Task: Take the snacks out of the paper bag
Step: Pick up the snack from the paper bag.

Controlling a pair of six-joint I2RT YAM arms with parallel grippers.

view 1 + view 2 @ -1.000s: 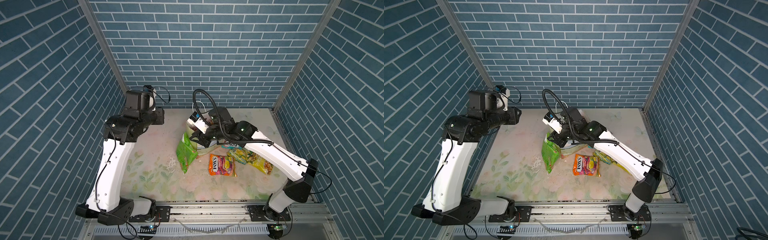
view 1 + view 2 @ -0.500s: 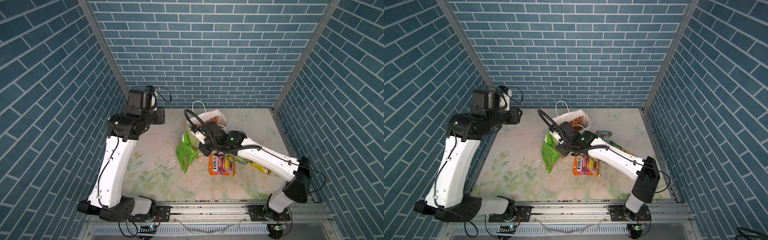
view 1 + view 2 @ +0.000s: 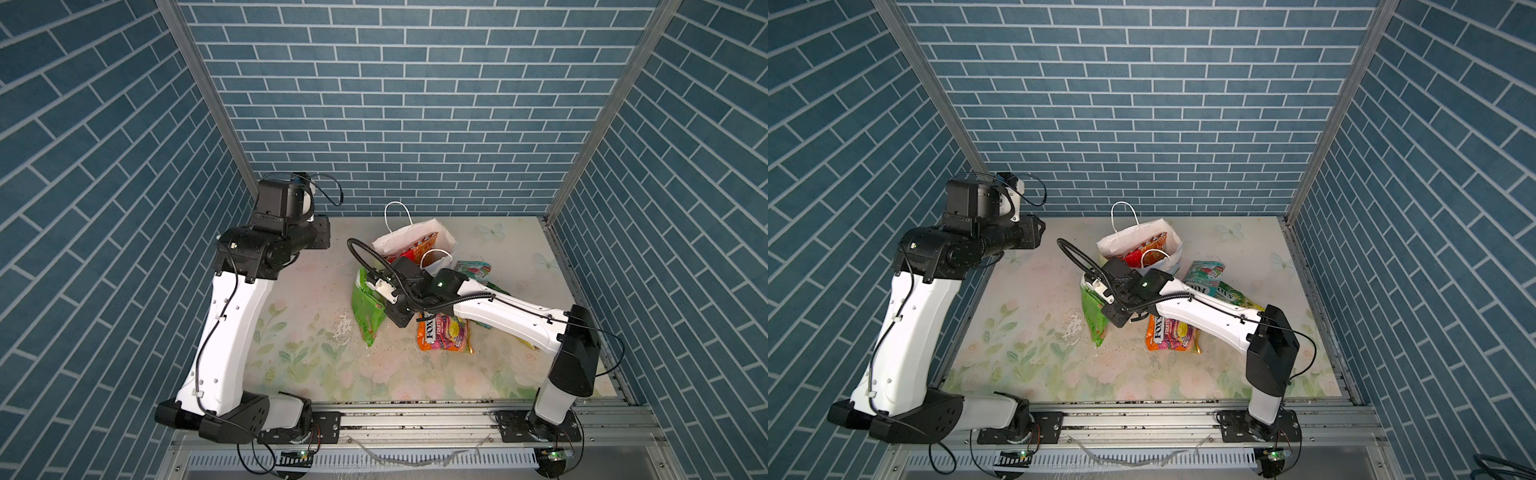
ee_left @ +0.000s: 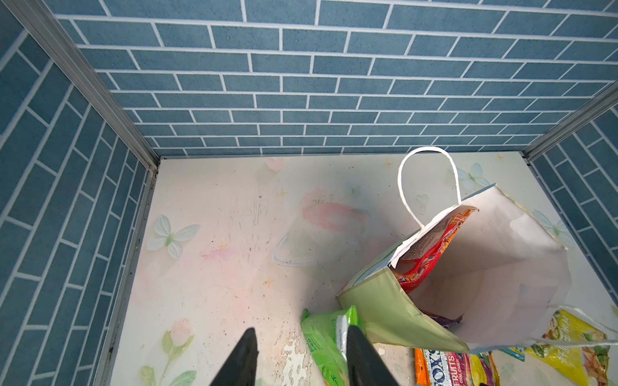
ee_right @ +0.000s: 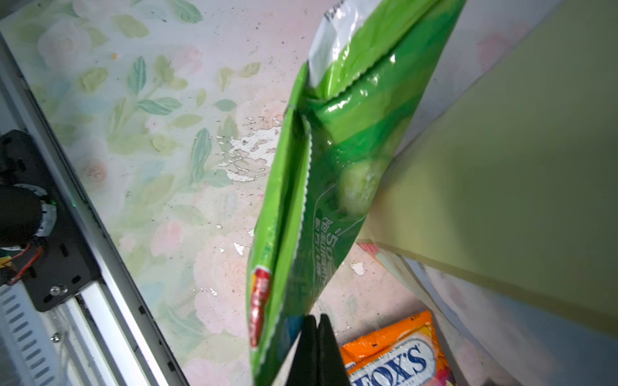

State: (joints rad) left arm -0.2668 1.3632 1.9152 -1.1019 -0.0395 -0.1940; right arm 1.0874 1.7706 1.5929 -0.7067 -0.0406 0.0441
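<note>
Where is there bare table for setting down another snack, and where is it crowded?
Free: the wide patch between the left arm and the green bag; the front strip between the orange packet and the rail. Crowded: around the paper bag, under the right arm.

The orange shiny plastic packet (image 3: 444,336) on the tabletop (image 3: 299,332) has big white letters that say FOX'S. Next to them it says FRUITS. In the left wrist view the orange packet (image 4: 451,367) also shows the small words OVAL CANDY.

The big green shiny bag (image 5: 334,200) shows the number 50 by a row of small pale signs in another kind of writing. A red badge sits on its edge, but its word is too blurry to read.

The yellow shiny packet (image 4: 575,347) has dark signs in another kind of writing.

The blue-green shiny packet (image 3: 1204,272) has white letters that seem to say FOX'S, upside down.

The red shiny packet (image 4: 431,254) in the white paper bag (image 4: 501,250) has a white label with print too tiny to read.
</note>
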